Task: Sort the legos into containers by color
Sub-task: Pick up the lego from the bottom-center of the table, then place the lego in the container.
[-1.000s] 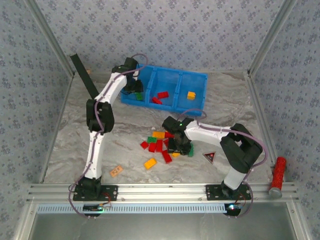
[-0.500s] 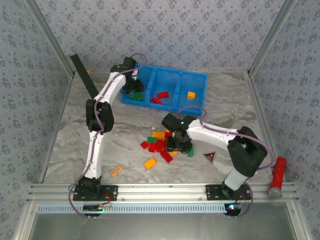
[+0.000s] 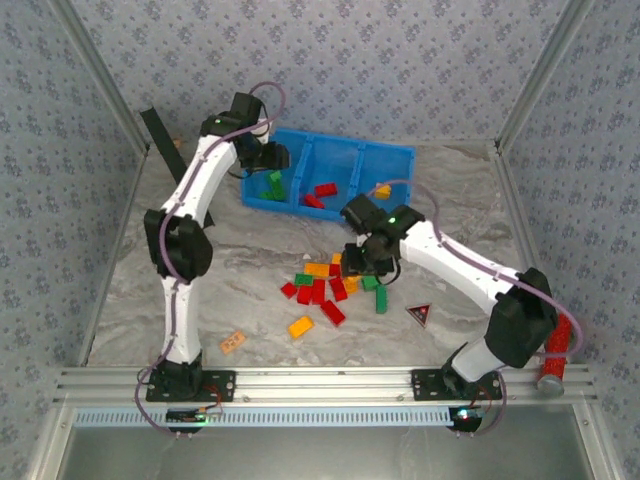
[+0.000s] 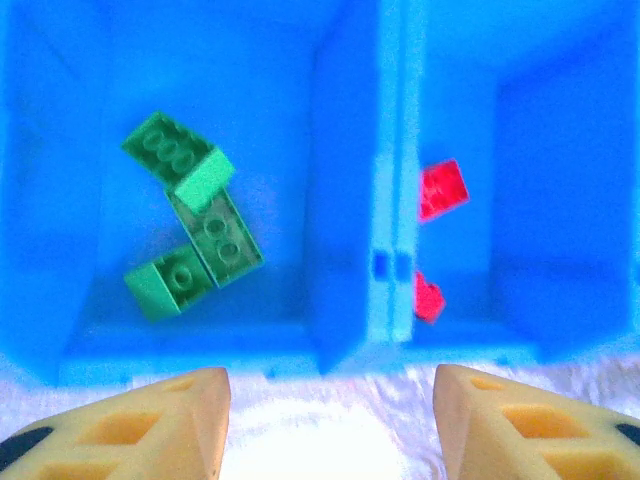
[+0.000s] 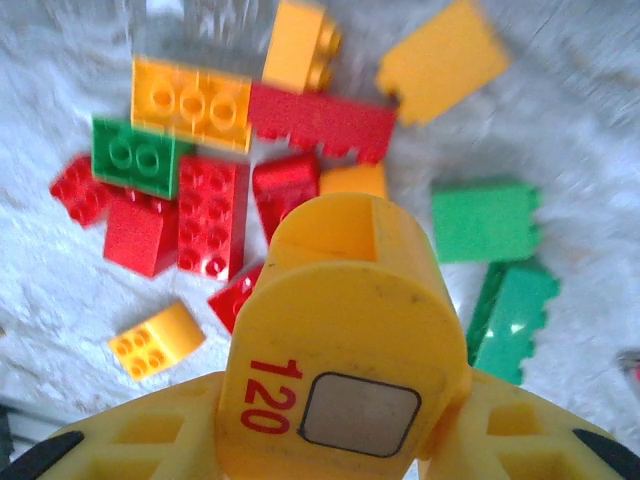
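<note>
Overhead, we see the blue bin [image 3: 350,146] toward 12 o'clock on the counter [image 3: 480,200], its three containers side by side. The left end effector [image 3: 272,160] hangs over the compartment at the bin's 9 o'clock end. In the left wrist view its fingers [image 4: 165,425] stand well apart with nothing between them, just short of the bin's near wall. Ahead of them three green legos [image 4: 195,225] lie in a touching cluster on that compartment's floor. Across the divider, toward 3 o'clock, two red legos [image 4: 441,189] lie in the middle compartment, close to the divider. Overhead, one orange lego [image 3: 382,190] sits in the compartment at the 3 o'clock end.

The right end effector [image 3: 362,262] is at the 2 o'clock edge of the loose pile [image 3: 318,290] near the counter's centre. In the right wrist view its two fingers [image 5: 110,445] are closed against the sides of a yellow rounded brick [image 5: 340,300] marked 120 in red, which sits in front of the pile. Behind it lie red, green and orange bricks, many touching. Two green ones [image 5: 485,220] lie at 3 o'clock of the held brick and a small orange one [image 5: 155,340] lies at 9 o'clock.

Overhead, that same small orange brick [image 3: 300,326] lies apart at 7 o'clock of the pile. A pale orange flat piece [image 3: 233,342] lies farther out the same way, and a black triangle [image 3: 419,315] lies at 4 o'clock.
</note>
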Tool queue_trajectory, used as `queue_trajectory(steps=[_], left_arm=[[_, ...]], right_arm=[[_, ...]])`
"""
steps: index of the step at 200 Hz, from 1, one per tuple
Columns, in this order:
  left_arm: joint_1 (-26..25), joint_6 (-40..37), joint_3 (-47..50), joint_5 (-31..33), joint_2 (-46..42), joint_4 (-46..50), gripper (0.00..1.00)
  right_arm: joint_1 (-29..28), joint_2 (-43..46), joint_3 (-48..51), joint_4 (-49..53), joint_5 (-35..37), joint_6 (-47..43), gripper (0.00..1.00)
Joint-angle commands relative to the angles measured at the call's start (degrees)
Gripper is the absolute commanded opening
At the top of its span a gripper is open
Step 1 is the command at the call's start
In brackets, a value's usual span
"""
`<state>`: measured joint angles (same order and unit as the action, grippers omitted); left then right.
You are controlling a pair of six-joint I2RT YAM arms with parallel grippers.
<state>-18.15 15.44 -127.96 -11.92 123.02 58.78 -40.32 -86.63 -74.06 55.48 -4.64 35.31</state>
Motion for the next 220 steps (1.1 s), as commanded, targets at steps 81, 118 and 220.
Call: queue_trajectory(steps=[81,118,220], left_arm=[[-7.59,-9.64,40.65,0.77,-26.73,0.89,0.58],[-10.75,-7.92,48.5,-0.11,-30.14,0.54,0.59],[-18.39,14.66,62.93,-0.79,-31.31,-9.93,0.6]], right_arm=[[14.93,-9.92,-19.45,-0.68,13.96,-22.65,0.33],[18.18,-17.74,-25.5,-3.98,14.56,-25.5,0.32],[19.81,-36.42,-37.82,-6.65,15.43,-27.31,0.34]])
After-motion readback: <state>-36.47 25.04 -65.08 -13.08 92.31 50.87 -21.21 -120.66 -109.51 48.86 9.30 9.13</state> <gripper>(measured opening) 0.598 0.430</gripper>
